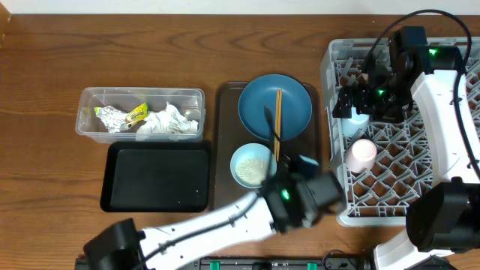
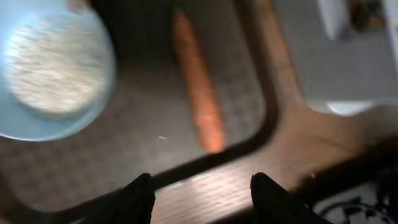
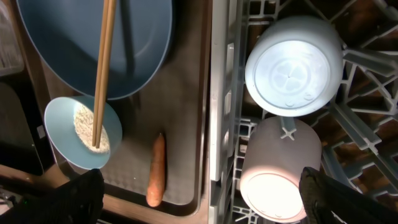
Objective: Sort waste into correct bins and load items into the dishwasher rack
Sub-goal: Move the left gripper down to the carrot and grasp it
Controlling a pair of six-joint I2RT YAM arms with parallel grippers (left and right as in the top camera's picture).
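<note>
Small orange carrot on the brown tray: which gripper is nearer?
Left. The left gripper hangs just short of the carrot; the right gripper is over the grey plastic rack beside the brown tray.

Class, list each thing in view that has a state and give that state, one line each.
clear tub: holds tissues and wrapper
black tray: empty
blue plate: on serving tray, not racked
bowl: holds rice
chopsticks: lying across plate, tips at bowl's rim
carrot: lying on serving tray
light blue cup: in rack
pink cup: in rack
left fingers: open, empty
right fingers: open, empty
</note>
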